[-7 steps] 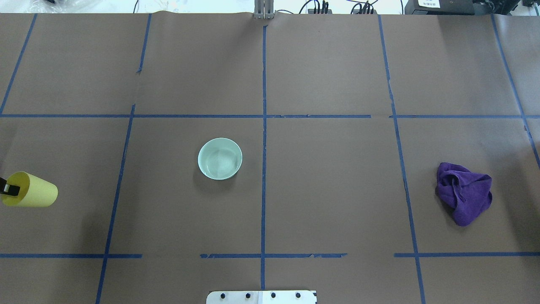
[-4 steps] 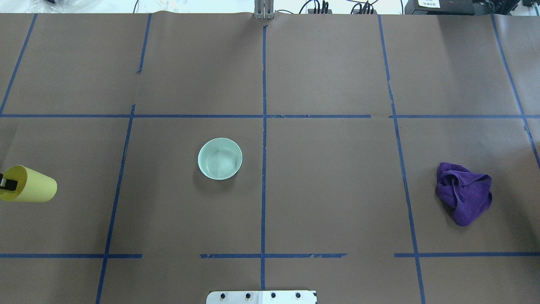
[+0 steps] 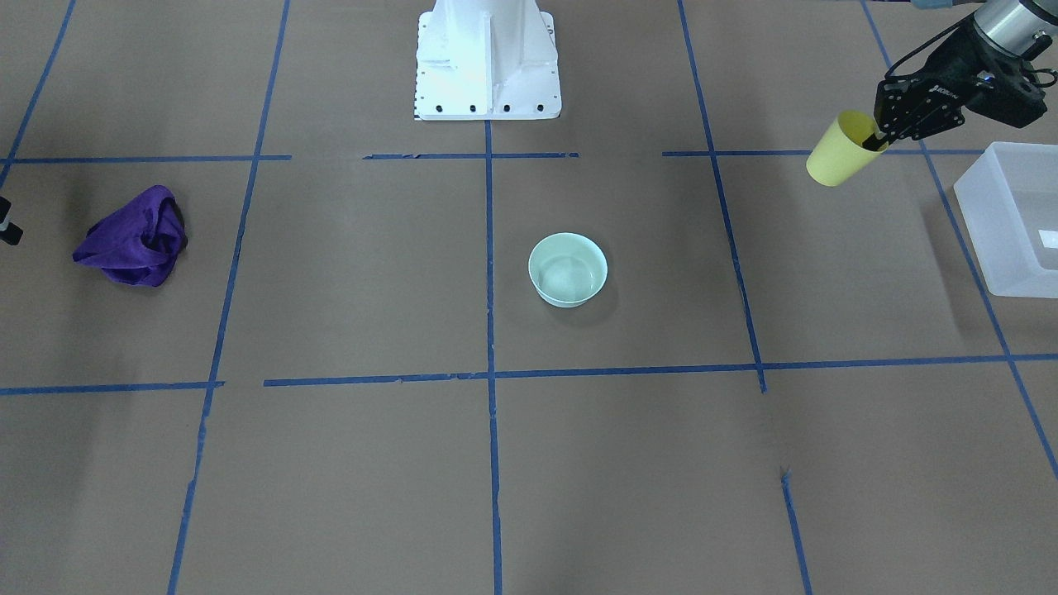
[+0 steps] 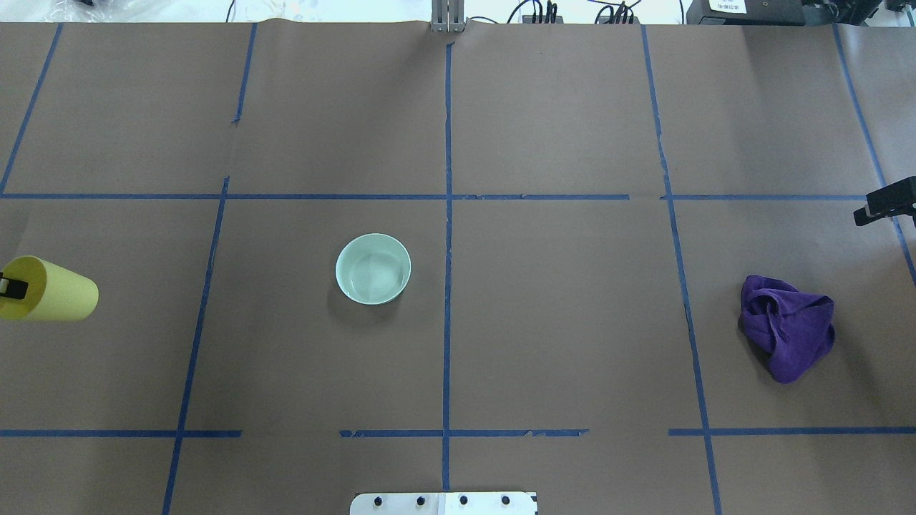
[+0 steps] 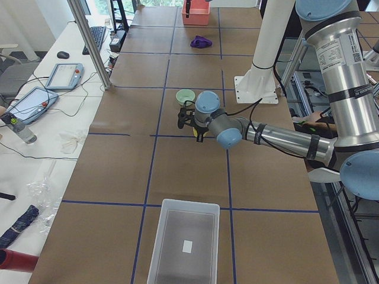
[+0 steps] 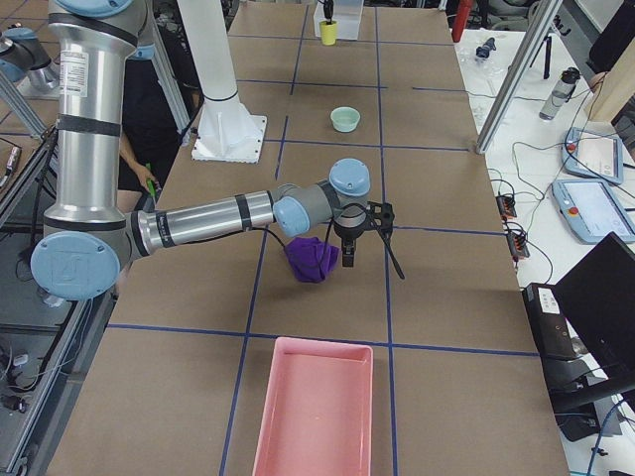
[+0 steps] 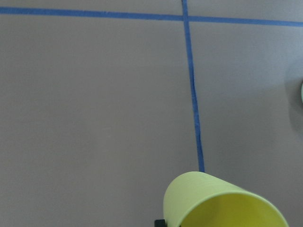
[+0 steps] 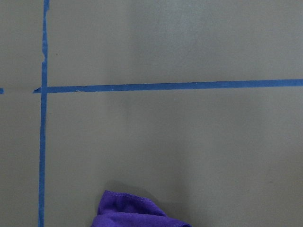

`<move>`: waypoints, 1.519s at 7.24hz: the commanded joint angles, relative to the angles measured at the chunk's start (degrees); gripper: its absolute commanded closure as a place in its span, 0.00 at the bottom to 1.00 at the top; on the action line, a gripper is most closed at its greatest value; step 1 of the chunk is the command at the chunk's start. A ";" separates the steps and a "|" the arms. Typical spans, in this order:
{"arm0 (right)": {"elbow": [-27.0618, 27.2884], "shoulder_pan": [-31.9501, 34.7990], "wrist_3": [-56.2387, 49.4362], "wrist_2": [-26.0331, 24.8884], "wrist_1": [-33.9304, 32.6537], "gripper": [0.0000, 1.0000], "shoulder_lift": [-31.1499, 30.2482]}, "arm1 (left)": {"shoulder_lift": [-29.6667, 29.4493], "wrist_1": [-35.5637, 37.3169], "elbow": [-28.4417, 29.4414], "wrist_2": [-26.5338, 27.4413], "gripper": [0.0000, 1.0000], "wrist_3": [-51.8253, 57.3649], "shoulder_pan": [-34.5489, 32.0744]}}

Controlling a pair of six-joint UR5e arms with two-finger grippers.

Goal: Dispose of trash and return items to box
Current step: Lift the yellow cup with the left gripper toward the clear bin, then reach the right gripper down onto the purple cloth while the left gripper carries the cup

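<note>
My left gripper [image 3: 874,142] is shut on the rim of the pale yellow cup [image 3: 836,152] and holds it tilted above the table, beside the frosted-white box [image 3: 1010,216]. In the overhead view the cup [image 4: 54,290] is at the far left edge. It fills the bottom of the left wrist view [image 7: 222,203]. The mint-green bowl [image 4: 373,269] stands upright and empty left of the centre line. My right gripper [image 6: 369,256] hangs above the table beside the purple cloth [image 4: 787,327], its fingers spread and empty.
The robot base [image 3: 488,58] stands at the table's near edge. A pink bin [image 6: 313,412] sits at the table's right end, past the cloth. The box [image 5: 183,245] at the left end has a small white label inside.
My left gripper has carried the cup further from the robot along the left edge. A part of my right gripper has come into the overhead view at the right edge.
</note>
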 commanded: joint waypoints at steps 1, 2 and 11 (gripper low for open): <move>0.19 -3.29 2.97 -0.95 1.12 0.00 -0.06 | -6.24 16.58 -2.37 2.05 1.00 13.72 -7.20; 0.54 -5.83 6.21 -2.61 2.61 0.00 -0.06 | -10.72 25.97 -2.10 2.40 1.00 20.32 -10.99; 1.77 -26.51 16.61 -15.81 4.56 0.02 -0.67 | -22.46 43.30 14.93 8.64 1.00 61.77 -37.04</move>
